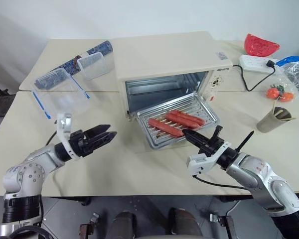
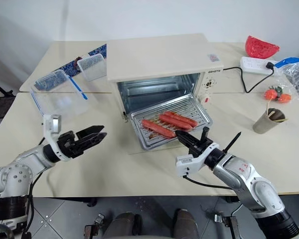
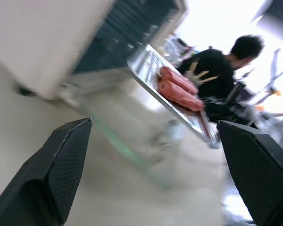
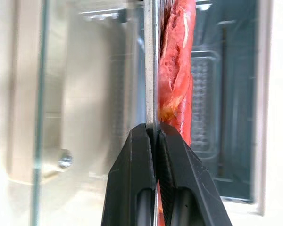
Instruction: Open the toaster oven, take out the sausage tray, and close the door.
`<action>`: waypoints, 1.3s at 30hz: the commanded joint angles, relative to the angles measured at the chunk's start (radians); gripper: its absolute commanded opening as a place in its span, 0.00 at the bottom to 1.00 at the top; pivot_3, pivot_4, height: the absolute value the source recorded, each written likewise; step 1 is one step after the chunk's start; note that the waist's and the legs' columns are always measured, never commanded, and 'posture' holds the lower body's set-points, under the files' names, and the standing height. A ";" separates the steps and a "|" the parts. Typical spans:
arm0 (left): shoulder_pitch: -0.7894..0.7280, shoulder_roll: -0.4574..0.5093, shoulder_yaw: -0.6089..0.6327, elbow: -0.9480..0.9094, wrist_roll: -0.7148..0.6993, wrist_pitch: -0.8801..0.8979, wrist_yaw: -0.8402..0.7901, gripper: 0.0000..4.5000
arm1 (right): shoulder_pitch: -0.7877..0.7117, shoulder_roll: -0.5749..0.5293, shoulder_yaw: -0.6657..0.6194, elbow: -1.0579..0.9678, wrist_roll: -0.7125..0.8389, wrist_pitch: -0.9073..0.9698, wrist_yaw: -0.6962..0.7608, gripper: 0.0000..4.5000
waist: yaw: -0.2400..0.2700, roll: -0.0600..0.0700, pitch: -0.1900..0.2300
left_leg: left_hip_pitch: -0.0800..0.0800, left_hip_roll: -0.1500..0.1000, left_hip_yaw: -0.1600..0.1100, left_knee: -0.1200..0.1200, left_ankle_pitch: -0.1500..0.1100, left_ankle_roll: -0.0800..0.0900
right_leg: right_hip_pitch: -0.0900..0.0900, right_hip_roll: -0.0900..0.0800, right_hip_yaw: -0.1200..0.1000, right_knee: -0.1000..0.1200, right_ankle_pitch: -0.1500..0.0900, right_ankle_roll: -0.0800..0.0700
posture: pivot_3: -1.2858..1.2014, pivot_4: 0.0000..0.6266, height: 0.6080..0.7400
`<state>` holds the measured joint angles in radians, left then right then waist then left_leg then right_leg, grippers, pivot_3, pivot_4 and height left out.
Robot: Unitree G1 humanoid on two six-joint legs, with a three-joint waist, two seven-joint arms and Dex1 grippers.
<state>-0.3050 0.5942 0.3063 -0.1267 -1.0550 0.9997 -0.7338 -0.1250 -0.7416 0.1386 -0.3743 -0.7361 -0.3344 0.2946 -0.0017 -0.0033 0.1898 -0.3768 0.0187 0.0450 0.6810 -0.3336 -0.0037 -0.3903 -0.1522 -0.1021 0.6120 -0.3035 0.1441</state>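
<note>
Your flat silver ribbed tray (image 1: 178,120) with three red-brown sausages sits above the lowered clear glass door (image 2: 149,144), outside the boxy cream-white toaster oven (image 1: 169,64); this looks like the take-out step. The right gripper (image 1: 188,135) is pinched on its near rim, arm level, so next find clear table. The left gripper (image 1: 107,134) hovers level, fingers wide apart.

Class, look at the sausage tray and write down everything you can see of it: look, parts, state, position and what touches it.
The sausage tray is a flat rectangular tray of shiny silver metal with a ribbed base and raised rim. Three red-brown sausages lie on it. It sits mostly out of the toaster oven, over the lowered glass door. The right claw is shut on its near rim; the left claw is open, apart from it.
</note>
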 commanded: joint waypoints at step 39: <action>-0.031 -0.141 -0.147 0.063 -0.917 0.060 1.022 0.29 | -0.146 0.093 0.052 0.015 0.067 -0.082 0.131 0.00 | 0.002 0.000 0.000 | 0.004 -0.001 -0.002 0.001 0.000 -0.001 | 0.005 0.001 0.001 -0.001 0.000 0.000 | 0.52 0.24 1.00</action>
<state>-0.3405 0.4596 0.1547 -0.0338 -1.9580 1.0662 0.2810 -0.2497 -0.6573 0.2011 -0.3266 -0.6866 -0.4118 0.4404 0.0007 -0.0036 0.1898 -0.3727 0.0179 0.0428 0.6823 -0.3332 -0.0044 -0.3854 -0.1515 -0.1013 0.6105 -0.3035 0.1440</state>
